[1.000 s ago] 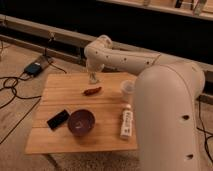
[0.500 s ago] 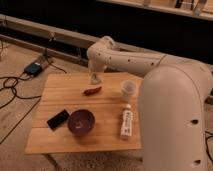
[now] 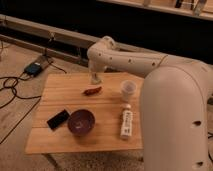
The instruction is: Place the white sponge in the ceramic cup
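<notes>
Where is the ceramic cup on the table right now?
The ceramic cup stands on the right side of the table in the camera view, just behind the white bottle; the gripper hangs to its left, near the table's far edge.

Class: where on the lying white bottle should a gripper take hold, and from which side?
Mid-body of the white bottle, probably from above, closing across its narrow width: it lies flat. The gripper is at the table's far edge.

The wooden worktop [image 3: 57, 92] bore a black phone [image 3: 58, 119] and purple bowl [image 3: 81, 122] front-left, a red object [image 3: 92, 91] centre-back, and the ceramic cup [image 3: 128, 89] and white bottle [image 3: 126, 124] by the right edge. The gripper [image 3: 94, 78] hung over the back edge.
</notes>
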Robot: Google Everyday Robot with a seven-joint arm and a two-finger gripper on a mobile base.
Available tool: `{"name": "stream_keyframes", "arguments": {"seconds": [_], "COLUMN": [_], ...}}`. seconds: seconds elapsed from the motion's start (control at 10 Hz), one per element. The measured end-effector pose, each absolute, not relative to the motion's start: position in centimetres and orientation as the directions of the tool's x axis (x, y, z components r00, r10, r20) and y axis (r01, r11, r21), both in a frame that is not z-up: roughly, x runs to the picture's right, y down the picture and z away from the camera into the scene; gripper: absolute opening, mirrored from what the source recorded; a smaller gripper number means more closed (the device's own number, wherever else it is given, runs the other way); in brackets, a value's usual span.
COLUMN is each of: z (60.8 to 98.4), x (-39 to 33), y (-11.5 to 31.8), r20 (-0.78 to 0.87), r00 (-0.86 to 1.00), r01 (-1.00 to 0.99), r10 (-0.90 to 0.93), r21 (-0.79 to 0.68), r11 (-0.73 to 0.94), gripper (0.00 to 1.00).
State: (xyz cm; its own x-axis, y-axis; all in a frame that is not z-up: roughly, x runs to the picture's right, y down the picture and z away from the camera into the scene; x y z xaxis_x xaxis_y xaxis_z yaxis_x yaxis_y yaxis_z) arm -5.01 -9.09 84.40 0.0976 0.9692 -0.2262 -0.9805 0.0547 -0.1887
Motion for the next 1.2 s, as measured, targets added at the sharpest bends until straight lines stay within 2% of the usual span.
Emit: {"name": "stream_keyframes", "arguments": {"seconds": [0.6,1.2], "z": [84.5,86.0], "x": [-4.9,-1.2], "y": [-9.0,-10.5], "r20": [-0.228,-0.199], "r00": [0.1,0.083], "r01": [-0.981,-0.99], "r10": [0.969,0.976], "r21": [-0.184,-0.129], "r11": [0.059,0.058], "gripper": [0.0,0.0]}}
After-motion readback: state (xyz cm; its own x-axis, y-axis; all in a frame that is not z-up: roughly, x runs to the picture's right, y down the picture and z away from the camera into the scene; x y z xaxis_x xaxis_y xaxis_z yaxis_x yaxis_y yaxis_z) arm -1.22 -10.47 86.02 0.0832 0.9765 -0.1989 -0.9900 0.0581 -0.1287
